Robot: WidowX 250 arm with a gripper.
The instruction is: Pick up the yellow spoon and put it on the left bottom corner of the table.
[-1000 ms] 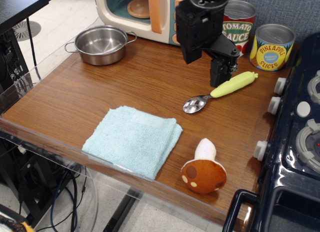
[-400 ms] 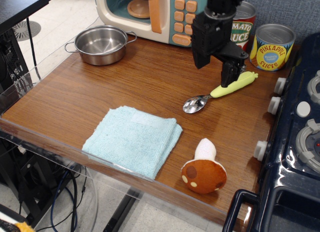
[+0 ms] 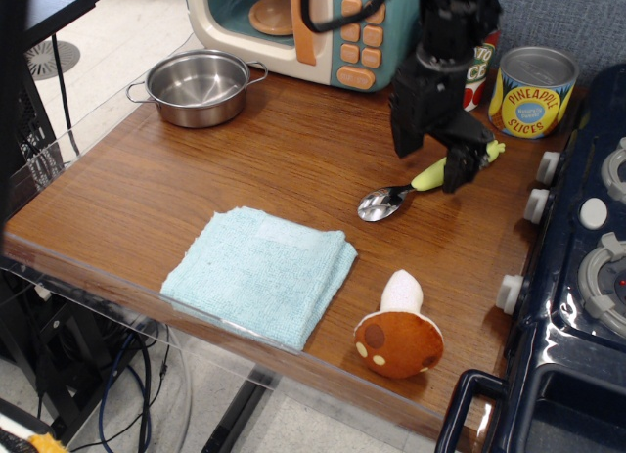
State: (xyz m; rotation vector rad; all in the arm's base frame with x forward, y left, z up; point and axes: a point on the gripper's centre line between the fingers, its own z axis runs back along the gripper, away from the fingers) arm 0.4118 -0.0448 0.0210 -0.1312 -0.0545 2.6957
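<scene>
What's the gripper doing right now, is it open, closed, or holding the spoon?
Gripper: down over the yellow handle of the spoon, which lies on the table. Whether the jaws have closed on it cannot be told.

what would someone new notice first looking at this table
The black gripper stands out, lowered over the handle of the yellow spoon at the right of the table. Next come the light blue cloth near the front edge and the brown toy mushroom beside it.

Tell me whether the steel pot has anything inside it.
No. The steel pot at the table's far left shows only its bare shiny interior.
</scene>
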